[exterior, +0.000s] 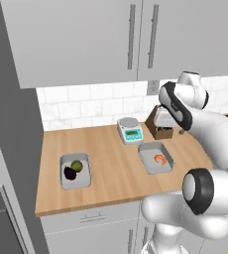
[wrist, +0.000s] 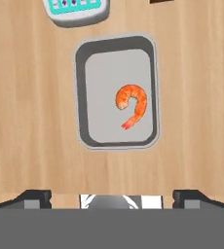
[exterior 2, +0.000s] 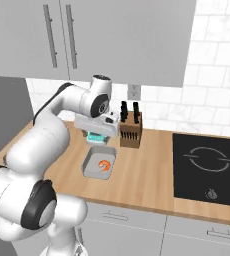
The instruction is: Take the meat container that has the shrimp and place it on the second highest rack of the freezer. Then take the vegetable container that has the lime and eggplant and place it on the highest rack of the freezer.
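The claw [wrist: 112, 197] hangs wide open above the grey tray [wrist: 81, 87] — nothing gripped. One shrimp [wrist: 132, 104] lies inside, on the wooden counter [wrist: 31, 121].

My arm [exterior: 210, 129] is built of glossy white, rounded shells, bulbous at each link. Dark charcoal bands ring the joints, with pale grey-white round caps set in them. My hand block is a pale grey-white box with small dark details on its face. My pincer [wrist: 111, 197] ends in two small, blocky dark grey finger tips [wrist: 33, 197].
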